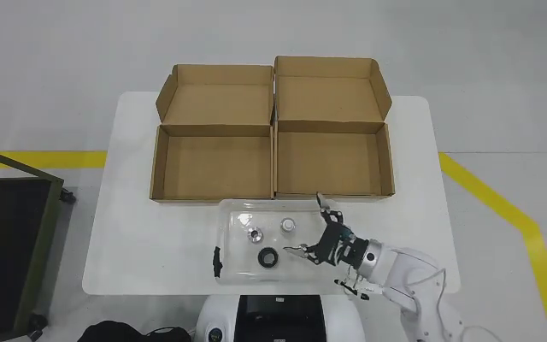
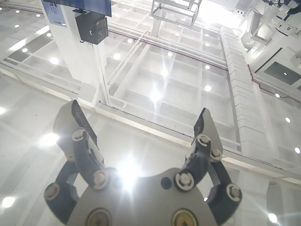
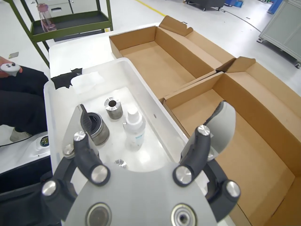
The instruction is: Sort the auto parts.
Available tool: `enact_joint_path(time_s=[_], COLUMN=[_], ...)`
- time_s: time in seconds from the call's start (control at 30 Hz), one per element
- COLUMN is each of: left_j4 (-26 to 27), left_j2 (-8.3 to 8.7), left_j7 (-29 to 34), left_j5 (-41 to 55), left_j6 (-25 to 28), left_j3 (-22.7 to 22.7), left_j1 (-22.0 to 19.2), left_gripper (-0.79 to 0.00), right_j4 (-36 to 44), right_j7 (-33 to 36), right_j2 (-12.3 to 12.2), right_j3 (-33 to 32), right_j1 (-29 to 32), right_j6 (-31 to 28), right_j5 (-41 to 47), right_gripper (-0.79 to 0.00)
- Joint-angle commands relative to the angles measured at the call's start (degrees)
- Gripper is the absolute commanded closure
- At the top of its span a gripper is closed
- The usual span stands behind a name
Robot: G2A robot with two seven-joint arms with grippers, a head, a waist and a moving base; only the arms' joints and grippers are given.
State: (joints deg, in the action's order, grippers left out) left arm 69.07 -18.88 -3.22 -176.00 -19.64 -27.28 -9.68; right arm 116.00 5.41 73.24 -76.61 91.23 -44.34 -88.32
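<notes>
A clear plastic tray (image 1: 256, 203) sits at the table's front. It holds a steel bushing (image 1: 255, 235), a small white bottle (image 1: 289, 225) and a dark round bearing (image 1: 270, 256). In the right wrist view the bearing (image 3: 100, 131), the bushing (image 3: 113, 108) and the bottle (image 3: 134, 128) stand upright in the tray (image 3: 48, 99), with a small shiny piece (image 3: 120, 163) closer in. My right gripper (image 1: 305, 226) (image 3: 154, 111) hangs open over the tray's right end, holding nothing. My left gripper (image 2: 140, 108) is open, empty and pointed up at the ceiling.
Two open cardboard boxes stand side by side behind the tray, the left box (image 1: 212, 167) (image 3: 162, 64) and the right box (image 1: 329, 162) (image 3: 254, 147), both bare inside. Black tape (image 1: 217, 259) marks the tray's left end. A green cart (image 1: 26, 239) stands off the table's left side.
</notes>
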Motion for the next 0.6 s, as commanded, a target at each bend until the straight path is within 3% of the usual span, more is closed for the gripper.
enact_joint_path(time_s=[0.0, 0.43, 0.57], left_j4=[0.0, 0.0, 0.0], left_j2=[0.0, 0.0, 0.0], left_j7=[0.0, 0.0, 0.0], left_j5=[0.0, 0.0, 0.0], left_j6=[0.0, 0.0, 0.0], left_j3=[0.0, 0.0, 0.0], left_j1=[0.0, 0.0, 0.0], left_gripper=[-0.785, -0.785, -0.785], right_j4=[-0.1, -2.5, -3.1], right_j7=[0.9, 8.6, 10.2], right_j2=[-0.1, -0.6, -0.8], right_j3=[0.8, 4.6, 5.3], right_j1=[-0.6, -2.9, -3.9], right_j6=[-0.1, 0.2, 0.8], right_j5=[-1.0, -1.8, -1.4], right_gripper=[-0.785, -0.785, -0.674])
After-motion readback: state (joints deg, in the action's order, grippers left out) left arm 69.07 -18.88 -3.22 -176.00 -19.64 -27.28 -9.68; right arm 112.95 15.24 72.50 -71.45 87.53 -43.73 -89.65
